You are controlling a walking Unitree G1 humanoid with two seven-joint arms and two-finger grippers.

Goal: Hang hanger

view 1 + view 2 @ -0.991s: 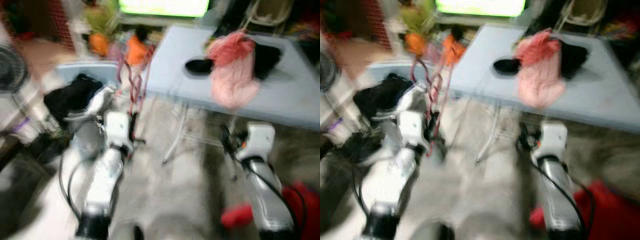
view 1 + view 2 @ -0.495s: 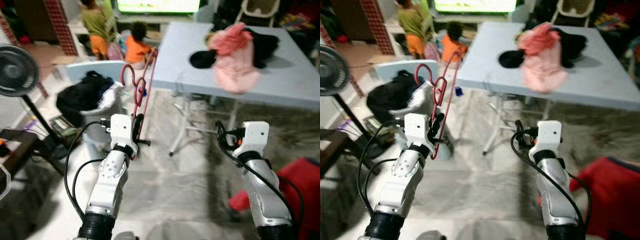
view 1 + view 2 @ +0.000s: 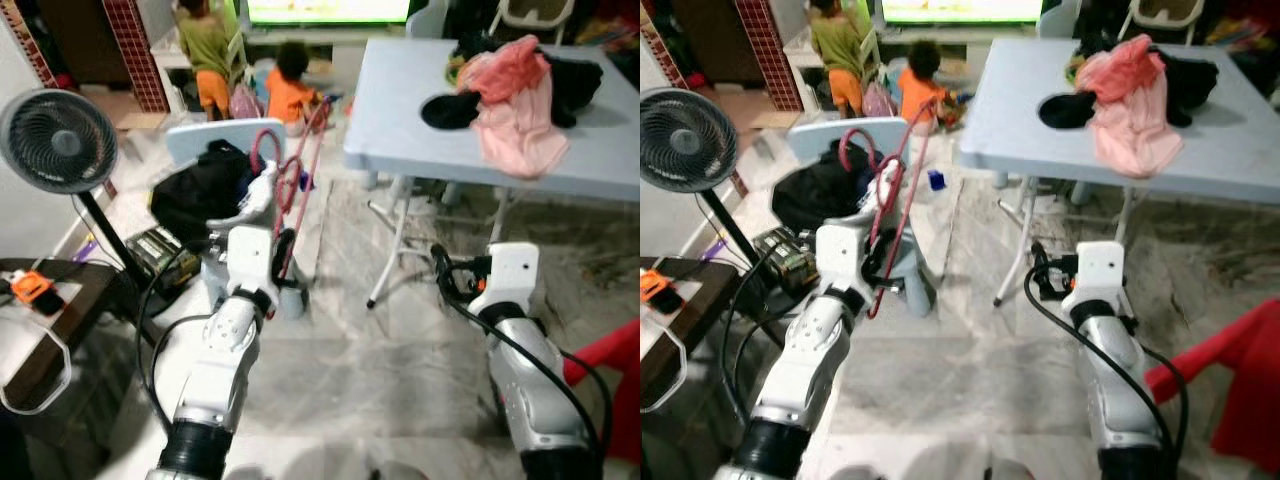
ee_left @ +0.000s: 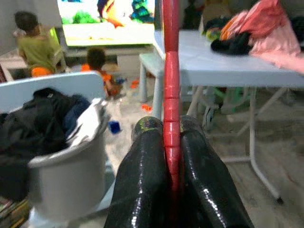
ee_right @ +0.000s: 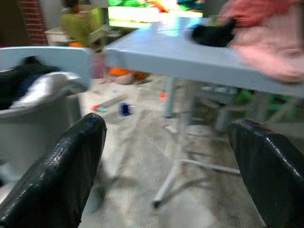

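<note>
Left gripper (image 4: 171, 142) clamped on the lower bar of a red hanger (image 3: 290, 195), black fingers (image 4: 145, 161) pressed either side of it; hanger stands upright out of the grip, hooks uppermost, beside the laundry basket (image 3: 225, 225). May be more than one hanger bunched together; cannot tell for certain. Judged light and stiff, a thin plastic frame, likely to swing or pivot in a narrow pinch, and smooth enough to slip. Present hold on the straight bar looks sound, as it leaves the hook free to catch a rail. Right gripper (image 5: 166, 156) empty, fingers spread wide, held low on the far side of the hanger from the basket. Basket holds dark clothes (image 3: 200, 190). Standing fan (image 3: 55, 140) just past the basket, away from the hanger. Grey folding table (image 3: 400, 120) on the hanger's other side, with pink garment (image 3: 515, 105) and black items on top. Two persons (image 3: 295, 90) behind the basket, near a lit screen. No rail or rod visible; table legs and basket crowd the floor path.
</note>
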